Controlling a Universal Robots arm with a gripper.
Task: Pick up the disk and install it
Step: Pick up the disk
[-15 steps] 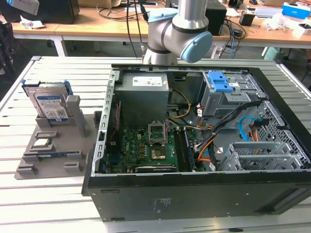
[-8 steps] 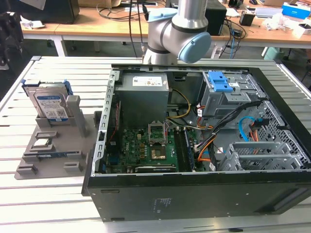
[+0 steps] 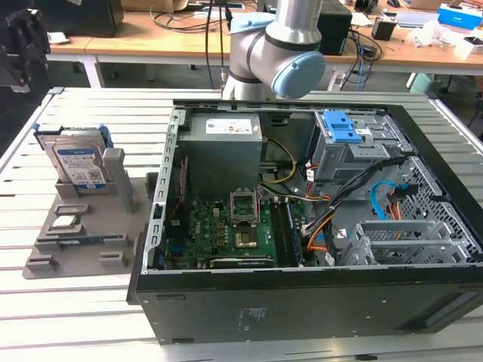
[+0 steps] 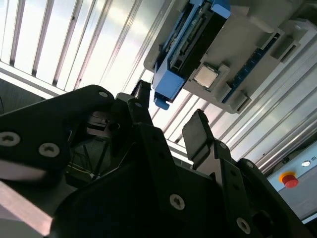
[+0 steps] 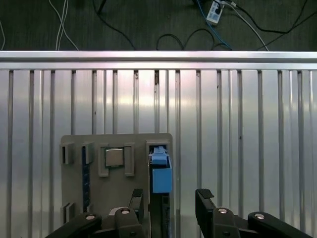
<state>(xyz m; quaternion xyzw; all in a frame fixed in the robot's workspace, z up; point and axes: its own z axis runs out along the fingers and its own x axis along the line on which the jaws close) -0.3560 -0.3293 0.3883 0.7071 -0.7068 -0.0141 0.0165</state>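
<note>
Over the grey holder on the slatted counter, my gripper hangs with its fingers spread and empty. In the first wrist view they line up either side of the disk, which stands on edge in its slot, near the open computer case. I reckon the trick is to centre on the blue rails and come down square, clipping no holder wall. Count: one disk, one square chip, one memory stick, two fingers.

Silver disk — blue rails, blue-white label, grey holder, black case
</note>
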